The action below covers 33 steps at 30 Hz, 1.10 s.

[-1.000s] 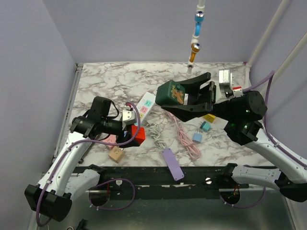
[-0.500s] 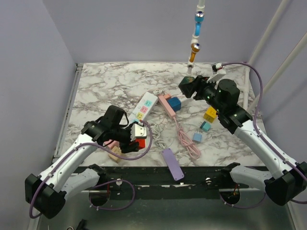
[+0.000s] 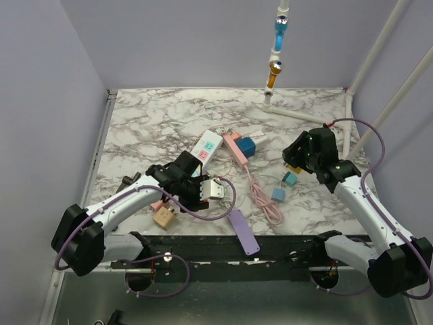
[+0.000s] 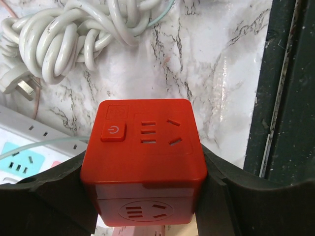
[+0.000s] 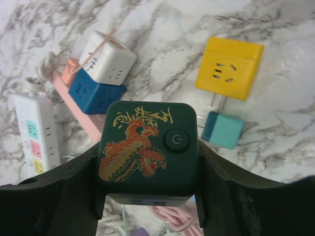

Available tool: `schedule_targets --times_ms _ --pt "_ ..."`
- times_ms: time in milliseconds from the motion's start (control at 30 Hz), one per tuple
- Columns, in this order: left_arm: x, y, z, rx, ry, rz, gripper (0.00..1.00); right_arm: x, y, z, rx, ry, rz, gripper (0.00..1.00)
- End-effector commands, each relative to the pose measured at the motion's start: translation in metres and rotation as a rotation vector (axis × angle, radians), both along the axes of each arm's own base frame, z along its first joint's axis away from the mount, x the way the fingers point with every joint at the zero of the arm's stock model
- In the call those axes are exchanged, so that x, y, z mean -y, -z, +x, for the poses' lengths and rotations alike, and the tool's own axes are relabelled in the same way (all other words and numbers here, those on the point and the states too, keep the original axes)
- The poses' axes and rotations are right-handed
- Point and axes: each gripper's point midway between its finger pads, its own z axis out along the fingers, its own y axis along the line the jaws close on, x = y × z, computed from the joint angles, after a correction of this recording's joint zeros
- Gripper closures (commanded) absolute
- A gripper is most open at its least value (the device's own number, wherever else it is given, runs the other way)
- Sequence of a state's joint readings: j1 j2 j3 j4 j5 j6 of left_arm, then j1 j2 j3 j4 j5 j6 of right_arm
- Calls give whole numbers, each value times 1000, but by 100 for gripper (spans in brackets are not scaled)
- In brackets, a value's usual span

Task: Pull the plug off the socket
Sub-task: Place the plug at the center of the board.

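Red cube (image 4: 143, 157) and green cube (image 5: 147, 147) show clearly only from wrists.

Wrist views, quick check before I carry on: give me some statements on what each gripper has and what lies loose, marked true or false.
1. The left gripper is closed on a red cube socket. True.
2. The right gripper holds a yellow cube socket. False: it grips a green cube socket with a dragon print; the yellow cube socket lies on the table.
3. The white cable is pinched in the left gripper. False: it lies coiled on the table beyond the red cube socket.
4. The white power strip lies on the table, held by neither gripper. True.
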State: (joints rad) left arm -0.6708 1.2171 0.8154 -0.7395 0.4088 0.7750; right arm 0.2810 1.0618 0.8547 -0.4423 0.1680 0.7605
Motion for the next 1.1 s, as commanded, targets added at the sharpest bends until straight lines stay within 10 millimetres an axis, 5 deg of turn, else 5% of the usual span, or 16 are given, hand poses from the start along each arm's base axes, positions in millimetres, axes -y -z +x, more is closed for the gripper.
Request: schedule_targets --times_ms 0,333,467,600,700,867,1067 --pt "6 11 11 50 -20 50 100 29 22 -26 -117 166 -23 99" --pt "8 32 14 -6 -37 102 96 55 90 -71 -417 341 20 96" --pt "5 42 10 -40 -65 125 69 67 94 -78 -403 398 65 84" --pt "2 44 11 -22 -61 130 46 78 100 -76 -433 431 60 83" --pt "2 39 7 -41 -55 127 2 81 109 -74 -465 443 66 82" --pt "8 20 2 -54 -45 82 1 80 115 -65 -452 447 91 81" --pt "19 -28 4 -29 -57 -1 1 84 126 -64 -473 456 70 68"
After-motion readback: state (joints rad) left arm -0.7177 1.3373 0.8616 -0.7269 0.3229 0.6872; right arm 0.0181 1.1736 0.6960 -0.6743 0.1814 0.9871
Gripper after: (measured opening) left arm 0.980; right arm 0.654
